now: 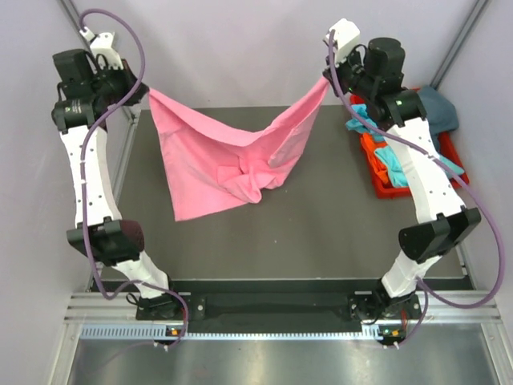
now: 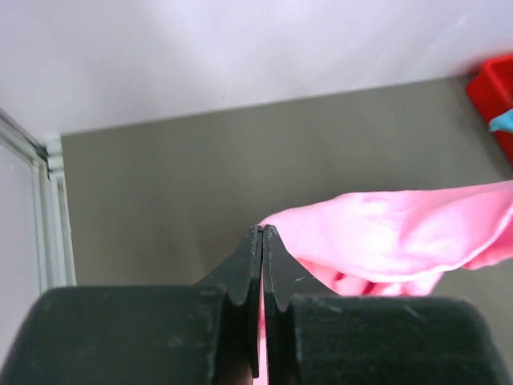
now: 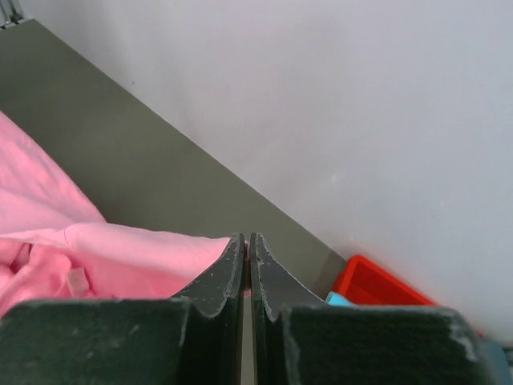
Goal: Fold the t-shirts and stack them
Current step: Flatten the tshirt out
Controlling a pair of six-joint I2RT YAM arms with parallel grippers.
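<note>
Two clenched grippers hold the pink t-shirt (image 1: pixel 210 164) up between them: the left gripper (image 1: pixel 146 94) pinches one corner and the right gripper (image 1: pixel 325 81) pinches the opposite one. The cloth sags from each gripper toward the middle, its bunched lower folds hanging over the surface (image 1: pixel 321 233). Just beside and below the right gripper, a red bin (image 1: pixel 377 183) holds more t-shirts (image 1: pixel 389 156) in turquoise, orange and a dark colour.

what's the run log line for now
left end effector: shut on pink t-shirt | right end effector: shut on pink t-shirt | fold: pending
</note>
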